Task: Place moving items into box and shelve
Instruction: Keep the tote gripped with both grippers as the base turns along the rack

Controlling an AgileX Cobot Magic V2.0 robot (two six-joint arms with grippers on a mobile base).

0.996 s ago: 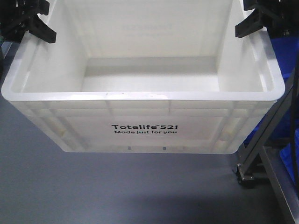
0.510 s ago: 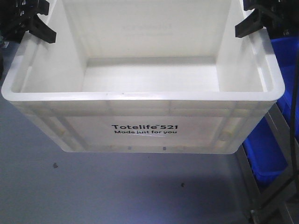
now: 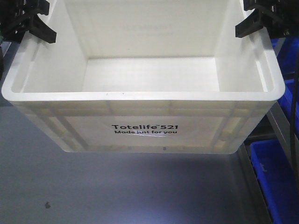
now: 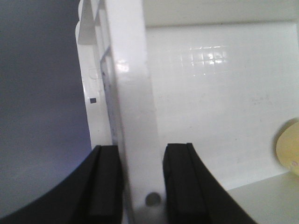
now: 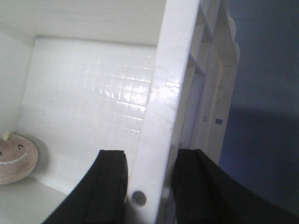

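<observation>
White plastic makes up the box (image 3: 145, 130), a large rectangular crate with a ribbed rim and the black print "Totelife 521 Made just for you" on its near long wall. It sits level in the front view, open side up, with a grey surface (image 3: 117, 191) showing below and in front of it.

Inside lie the two moving items. The pinkish-brown plush (image 5: 16, 158) rests on the box floor in a corner against the end wall, round and soft, with a stitched smile and closed eyes facing the right wrist camera. The yellow-orange plush (image 4: 288, 147) shows only as a pale rounded edge at the border of the left wrist view, low against the wall; its top cannot be made out.

The left pincer (image 4: 142, 186) is closed narrow on the left short wall of the box, one black finger outside and one inside. The right pincer (image 5: 148, 186) clamps the opposite short wall the same way.

Blue bins (image 3: 275, 186) stand to the right of the box, beyond its corner.
</observation>
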